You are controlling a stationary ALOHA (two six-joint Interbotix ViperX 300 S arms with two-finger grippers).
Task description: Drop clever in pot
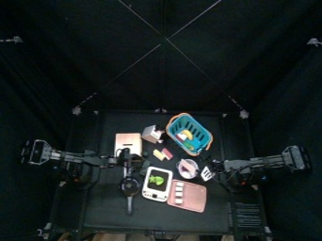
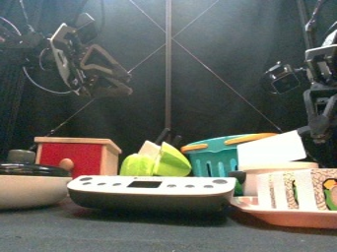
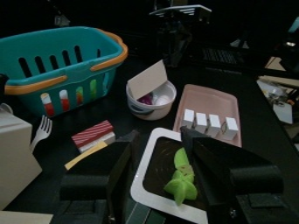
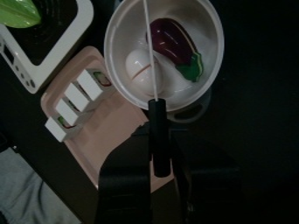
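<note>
Right of the table's centre, the right gripper clamps the cleaver above the pot. Left gripper gapes. A tilted release could bounce the cleaver off the rim.

Teal basket with orange rim; pink tray.

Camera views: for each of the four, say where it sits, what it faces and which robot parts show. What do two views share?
Top: high overhead, looking down on the table; both arms show.
Front: at the table's front edge, looking level at the teal basket; arms hang behind.
Left wrist: facing the white toy stove; open left gripper shows.
Right wrist: above the pot; right gripper grips the cleaver.
Shared: both wrist views show pot and pink tray.
</note>
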